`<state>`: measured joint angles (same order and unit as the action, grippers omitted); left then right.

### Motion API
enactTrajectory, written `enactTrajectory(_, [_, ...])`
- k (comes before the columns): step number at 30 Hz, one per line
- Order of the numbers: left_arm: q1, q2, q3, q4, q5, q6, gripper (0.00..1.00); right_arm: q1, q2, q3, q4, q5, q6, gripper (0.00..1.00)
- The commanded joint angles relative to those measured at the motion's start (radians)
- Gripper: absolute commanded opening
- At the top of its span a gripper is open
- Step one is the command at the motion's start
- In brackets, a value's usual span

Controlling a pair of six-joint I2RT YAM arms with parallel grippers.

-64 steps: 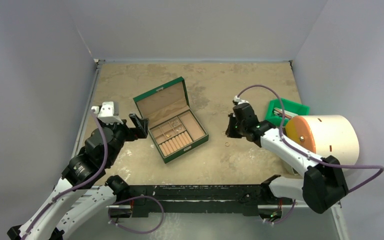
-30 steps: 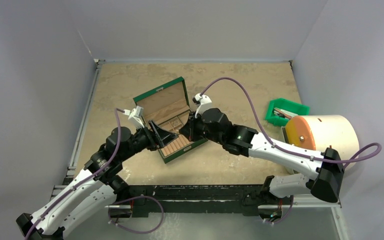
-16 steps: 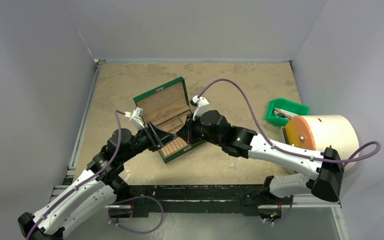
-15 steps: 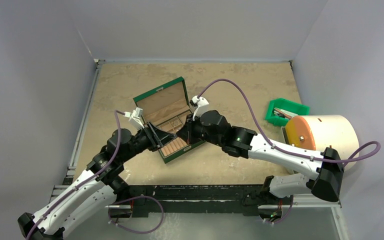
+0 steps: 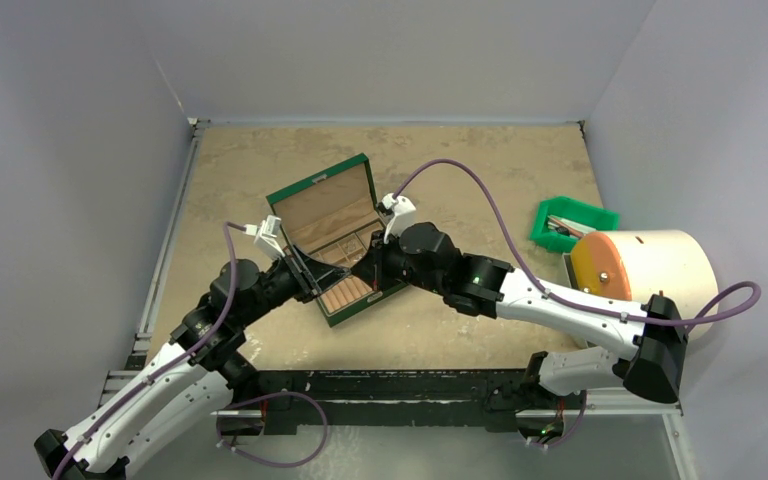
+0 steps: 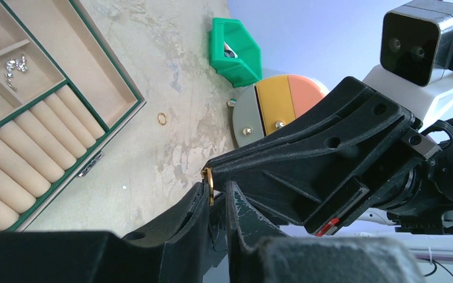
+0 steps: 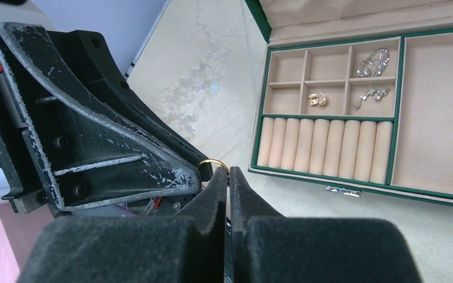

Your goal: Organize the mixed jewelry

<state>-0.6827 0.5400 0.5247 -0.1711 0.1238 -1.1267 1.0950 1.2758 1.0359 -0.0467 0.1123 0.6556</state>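
Both grippers meet well above the front of the open green box (image 5: pixel 315 182). My right gripper (image 7: pixel 229 173) is shut on a small gold ring (image 7: pixel 212 163), pinched at its fingertips. My left gripper (image 6: pixel 217 191) has come in from the other side. The ring (image 6: pixel 210 184) stands between its jaws, against one finger, with a narrow gap left to the other. In the top view the left gripper (image 5: pixel 347 270) and right gripper (image 5: pixel 363 268) nearly touch. Silver pieces (image 7: pixel 376 62) and a gold stud (image 7: pixel 315 100) lie in the box's small compartments. A second gold ring (image 6: pixel 162 118) lies on the table.
A green bin (image 5: pixel 572 222) with metal items and a large orange-faced white cylinder (image 5: pixel 645 275) stand at the right edge. The box's big tan compartment (image 6: pixel 88 65) holds nothing. Grey walls close the table on three sides.
My left gripper's jaws have narrowed around the ring over the last second. Both arms, apart at the table's sides two seconds ago, now meet over the box. The right gripper stays shut.
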Motion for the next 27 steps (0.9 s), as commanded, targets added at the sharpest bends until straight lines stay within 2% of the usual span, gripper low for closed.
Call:
enactTrajectory(1, [0.002,0.0,0.003,0.059,0.001,-0.009,0.15,0.012,-0.035,0.026,0.042,0.001,0.009,0.0])
enactTrajectory(3, [0.003,0.003,0.003,0.056,0.003,-0.005,0.1,0.014,-0.036,0.026,0.042,0.001,0.009,0.0])
enactTrajectory(5, [0.002,0.0,0.003,0.055,0.004,-0.003,0.01,0.017,-0.038,0.024,0.042,0.001,0.01,0.0])
enactTrajectory(12, [0.003,-0.013,0.004,0.047,-0.006,0.001,0.0,0.023,-0.07,0.0,0.08,0.001,0.01,0.0])
enactTrajectory(18, [0.002,-0.017,0.009,0.057,-0.005,0.007,0.0,0.025,-0.115,-0.016,0.08,-0.023,0.016,0.21])
enactTrajectory(24, [0.003,-0.03,0.002,0.119,0.037,0.021,0.0,0.025,-0.186,-0.056,0.082,-0.035,0.015,0.31])
enactTrajectory(27, [0.003,-0.038,-0.003,0.2,0.091,0.038,0.0,0.025,-0.228,-0.087,0.084,-0.102,0.031,0.35])
